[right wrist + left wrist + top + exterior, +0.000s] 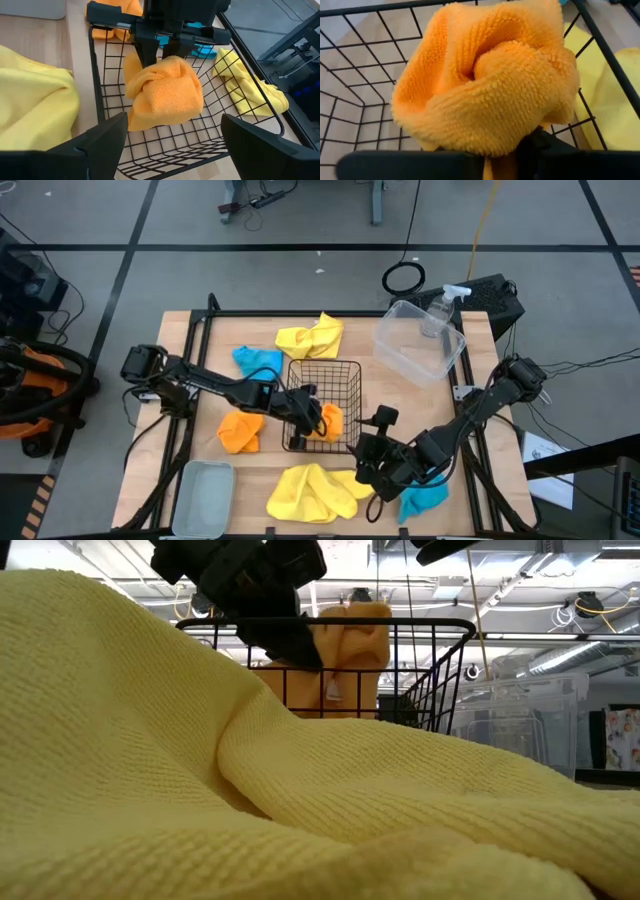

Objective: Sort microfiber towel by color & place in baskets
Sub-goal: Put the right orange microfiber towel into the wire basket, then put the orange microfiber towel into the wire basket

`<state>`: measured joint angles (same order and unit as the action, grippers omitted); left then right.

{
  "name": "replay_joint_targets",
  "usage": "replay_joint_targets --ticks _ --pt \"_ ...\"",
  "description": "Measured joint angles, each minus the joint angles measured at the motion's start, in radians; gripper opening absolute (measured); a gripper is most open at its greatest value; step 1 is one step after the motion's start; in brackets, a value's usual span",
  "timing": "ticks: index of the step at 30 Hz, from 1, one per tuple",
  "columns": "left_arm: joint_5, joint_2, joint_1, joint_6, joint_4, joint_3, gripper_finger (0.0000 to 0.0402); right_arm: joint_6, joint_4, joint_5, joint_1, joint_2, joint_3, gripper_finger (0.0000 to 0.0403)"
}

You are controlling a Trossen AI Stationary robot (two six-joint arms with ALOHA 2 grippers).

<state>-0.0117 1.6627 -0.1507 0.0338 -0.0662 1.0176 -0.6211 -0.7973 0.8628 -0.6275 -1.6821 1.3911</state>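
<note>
1. We see the left gripper (159, 47) closed on an orange towel (329, 421), holding it over the near end of the black wire basket (322, 370); in the right wrist view the two dark fingers pinch the cloth from above, so that it hangs bunched inside the mesh walls; we judge that it is held there for release into the basket chosen for orange.
2. The left arm reaches across the table from its base at the left edge, wrist bent down over the basket rim; the right gripper (372, 463) waits just beside the basket's near side, fingers spread wide and empty, facing the basket.
3. The second orange towel (240, 431) lies on the table left of the basket, not yet sorted; one teal towel (257, 361) lies beyond it, another (423, 501) near the right arm.
4. One yellow towel (311, 336) lies at the basket's far side, the other (310, 491) spreads at the near edge; the grey tray (203, 498) holds nothing that we can see.
</note>
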Motion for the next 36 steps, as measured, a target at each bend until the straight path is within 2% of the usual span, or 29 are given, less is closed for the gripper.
replay_joint_targets --ticks 6,10,19,30,32,36 --pt "0.025 0.0 -0.001 -0.016 0.004 0.0 0.0157 -0.004 0.003 0.003 0.001 0.0 0.0 0.0313" --pt "0.027 0.0 -0.001 -0.05 0.004 0.0 0.0182 -0.004 0.004 0.003 0.001 0.0 0.0 0.0313" --pt "0.026 -0.023 -0.002 -0.052 -0.013 0.007 0.0188 -0.004 0.003 0.002 0.001 0.0 0.0 0.0313" --pt "0.021 -0.115 -0.059 -0.054 -0.315 0.138 0.0188 -0.083 0.009 0.001 -0.017 -0.005 0.0 0.0313" --pt "0.038 -0.149 -0.074 -0.083 -0.402 0.153 0.0188 -0.093 0.014 0.003 -0.023 -0.012 0.001 0.0313" --pt "0.101 -0.223 -0.118 -0.133 -0.476 0.157 0.0187 -0.092 0.013 0.023 -0.044 -0.03 0.001 0.0313"
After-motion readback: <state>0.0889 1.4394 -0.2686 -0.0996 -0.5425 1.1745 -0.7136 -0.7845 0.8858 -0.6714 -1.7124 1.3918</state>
